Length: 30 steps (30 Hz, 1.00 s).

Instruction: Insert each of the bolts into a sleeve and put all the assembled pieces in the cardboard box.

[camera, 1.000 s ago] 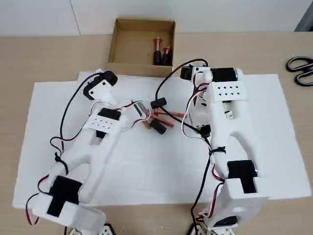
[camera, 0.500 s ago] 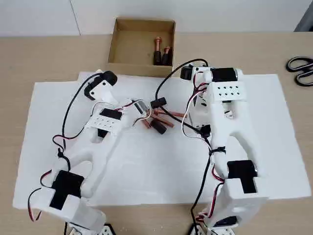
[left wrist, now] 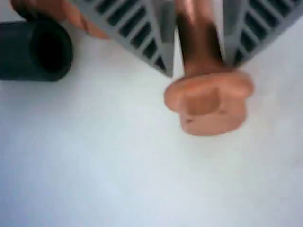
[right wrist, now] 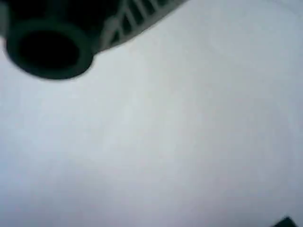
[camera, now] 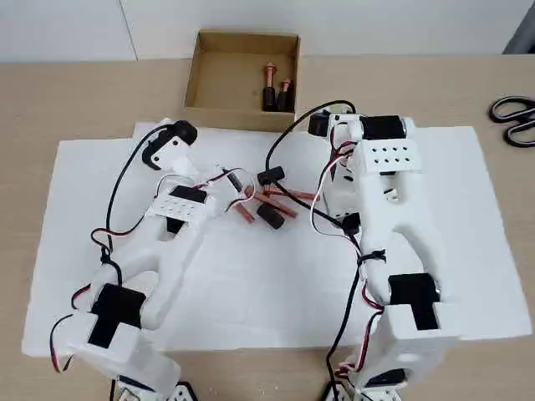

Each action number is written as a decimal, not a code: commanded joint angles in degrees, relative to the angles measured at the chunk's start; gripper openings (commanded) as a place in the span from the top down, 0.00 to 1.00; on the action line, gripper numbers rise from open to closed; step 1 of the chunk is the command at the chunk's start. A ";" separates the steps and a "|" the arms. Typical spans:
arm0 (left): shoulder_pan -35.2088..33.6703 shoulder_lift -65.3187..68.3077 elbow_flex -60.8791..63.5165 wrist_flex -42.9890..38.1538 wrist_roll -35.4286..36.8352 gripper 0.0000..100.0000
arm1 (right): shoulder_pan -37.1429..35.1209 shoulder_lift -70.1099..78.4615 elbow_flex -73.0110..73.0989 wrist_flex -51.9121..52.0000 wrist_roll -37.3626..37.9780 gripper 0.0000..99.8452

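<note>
My left gripper [left wrist: 199, 42] is shut on a copper bolt [left wrist: 206, 97]; the shank sits between the grey fingers [left wrist: 137, 33] and the hex head sticks out beyond them. In the high view this gripper [camera: 236, 184] hangs over the white sheet with the bolt [camera: 243, 210] at its tip. A black sleeve [left wrist: 35, 52] lies close beside it, open end showing. My right gripper [right wrist: 90, 33] is shut on another black sleeve [right wrist: 47, 47]. Two black sleeves [camera: 270, 176] [camera: 269, 215] and some loose bolts [camera: 282, 200] lie mid-table. The cardboard box [camera: 209, 83] holds two assembled pieces [camera: 277, 90].
A white foam sheet [camera: 276, 284] covers the work area on a wooden table. Black scissors [camera: 514, 117] lie at the far right edge. A black cable [camera: 288, 134] loops from the right arm [camera: 384, 167] over the parts in the middle.
My left arm has swung slightly and drawn the bolt away from the pile of loose bolts. The right arm has kept still.
</note>
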 commanded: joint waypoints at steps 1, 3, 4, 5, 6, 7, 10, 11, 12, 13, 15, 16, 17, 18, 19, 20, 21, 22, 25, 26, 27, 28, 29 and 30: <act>0.00 -0.35 -1.98 -1.05 0.00 0.92 | -0.22 -3.47 -2.46 0.66 0.53 1.00; 0.00 -0.35 -1.89 -1.05 -0.09 0.90 | -0.22 -3.47 -2.46 0.92 0.53 1.00; 0.09 -0.35 -1.89 -1.05 -0.09 0.90 | -0.22 -3.47 -2.46 0.92 0.53 1.00; 0.09 -0.35 -1.89 -1.05 -0.09 0.90 | -0.22 -3.47 -2.46 0.92 0.53 1.00; 0.09 -0.35 -1.80 -1.05 -0.09 0.90 | -0.22 -3.47 -2.46 0.92 0.53 1.00; 0.09 -0.35 -1.80 -1.05 -0.09 0.90 | -0.22 -3.38 -2.46 0.92 0.53 1.00; 0.09 -0.35 -1.80 -1.05 -0.09 0.90 | -0.22 -3.38 -2.46 0.92 0.53 1.00; 0.09 -0.26 -1.80 -1.05 -0.09 0.90 | -0.22 -3.38 -2.46 0.92 0.53 1.00; 0.09 -0.26 -1.80 -1.05 -0.09 0.90 | -0.22 -3.38 -2.46 0.92 0.53 1.00; 0.09 -0.26 -1.80 -1.05 -0.09 0.91 | -0.22 -3.38 -2.46 0.92 0.53 1.00; 0.09 -0.26 -1.80 -1.05 -0.09 0.93 | -0.22 -3.38 -2.46 0.92 0.53 1.00; 0.09 0.18 -1.98 -1.05 -0.09 0.94 | -0.22 -3.47 -2.46 0.92 0.53 1.00; 0.09 1.05 -2.24 -1.05 -0.09 0.96 | -0.22 -3.56 -2.46 0.92 0.53 1.00; 0.00 1.85 -2.86 -1.14 -0.09 0.97 | -0.22 -3.65 -2.46 0.92 0.53 1.00; -0.18 2.81 -3.82 -1.05 -0.09 0.98 | -0.22 -3.65 -2.46 0.92 0.53 1.00; -0.26 3.43 -4.88 -0.44 0.00 0.99 | -0.22 -3.65 -2.46 1.01 0.53 1.00; -0.26 4.13 -5.93 0.62 0.00 0.99 | -0.22 -3.65 -2.46 1.01 0.53 1.00; -0.26 4.75 -6.99 1.67 0.00 0.99 | -0.22 -3.65 -2.46 1.01 0.53 1.00; 0.00 5.71 -9.01 4.40 0.00 0.99 | -0.22 -3.65 -2.46 1.01 0.53 1.00; 0.09 5.71 -9.36 5.10 0.00 0.99 | -0.22 -3.65 -2.46 1.01 0.53 1.00; 0.18 5.54 -9.63 5.63 -0.09 0.99 | -0.22 -3.65 -2.46 1.01 0.53 1.00; 0.18 5.54 -9.80 6.07 -0.09 0.99 | -0.22 -3.65 -2.46 1.01 0.53 1.00; 0.18 5.45 -10.15 6.59 -0.53 0.99 | -0.22 -3.65 -2.46 1.01 0.53 1.00; 0.00 5.36 -11.03 7.82 -1.85 0.99 | -0.22 -3.65 -2.46 1.01 0.53 1.00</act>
